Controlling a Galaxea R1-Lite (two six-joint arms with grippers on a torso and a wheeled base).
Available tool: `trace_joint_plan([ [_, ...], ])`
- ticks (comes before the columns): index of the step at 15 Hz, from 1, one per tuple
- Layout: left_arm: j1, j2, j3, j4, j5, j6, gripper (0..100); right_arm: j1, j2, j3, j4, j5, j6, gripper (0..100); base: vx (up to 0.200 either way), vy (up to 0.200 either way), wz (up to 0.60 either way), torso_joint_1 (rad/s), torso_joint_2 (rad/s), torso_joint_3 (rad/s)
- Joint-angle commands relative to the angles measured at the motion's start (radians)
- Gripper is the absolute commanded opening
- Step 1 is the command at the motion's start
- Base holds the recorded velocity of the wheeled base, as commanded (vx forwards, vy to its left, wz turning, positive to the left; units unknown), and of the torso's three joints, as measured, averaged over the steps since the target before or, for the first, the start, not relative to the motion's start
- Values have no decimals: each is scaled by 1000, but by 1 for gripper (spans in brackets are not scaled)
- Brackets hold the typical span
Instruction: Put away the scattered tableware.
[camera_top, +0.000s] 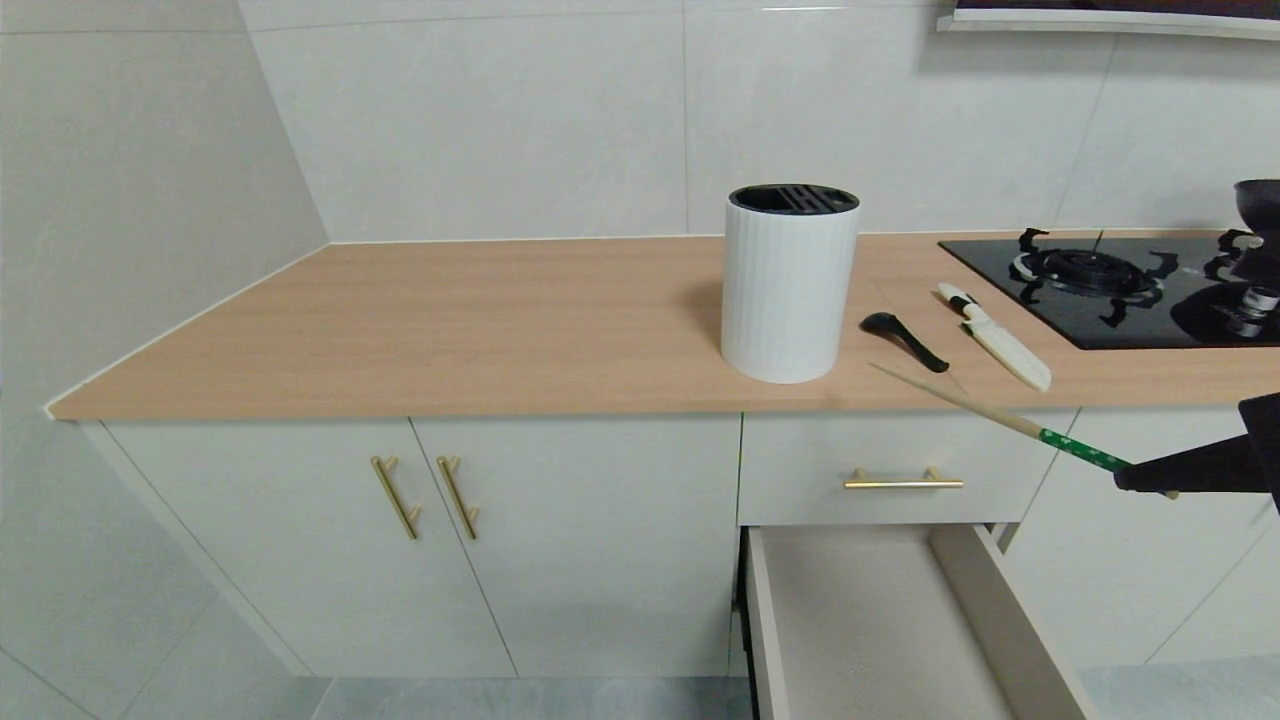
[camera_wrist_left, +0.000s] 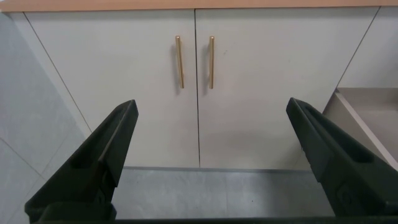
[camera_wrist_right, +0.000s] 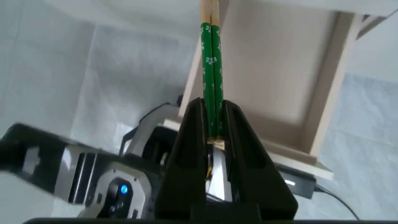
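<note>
Counter (camera_top: 450, 330): light wood top; the holder stands on it near the front edge.
Doors (camera_top: 400, 540): two white fronts with gold handles, below and left of the holder.
Drawer (camera_top: 960, 590): pulled open, below the holder and a little to its right.
Hob (camera_top: 1000, 262): black, set into the counter well right of the holder.
Holder (camera_top: 789, 285): white ribbed cylinder with a black slotted top, upright.
Left gripper (camera_wrist_left: 211, 107): fingers spread wide, low and facing the doors.
Right gripper (camera_top: 1150, 478): right of and below the holder, fingers pinching the chopsticks' green ends.
Chopsticks (camera_top: 1000, 415): a pair side by side, tilted, with tips over the counter's edge near the holder's base; whether they touch the counter is unclear.
Knife (camera_top: 995, 335): white, flat on the counter right of the holder, past the spoon.
Spoon (camera_top: 903, 339): black, lying just right of the holder.
</note>
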Motion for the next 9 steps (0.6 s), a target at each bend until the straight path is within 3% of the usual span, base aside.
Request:
trace_joint_plan([
  [1,0,0,0,0,0,0,100,0,8,21,-1,4,-17,0,0,0,0,0,0,0],
  [9,0,0,0,0,0,0,100,22,105,80,-1,5,-62,0,0,0,0,0,0,0],
])
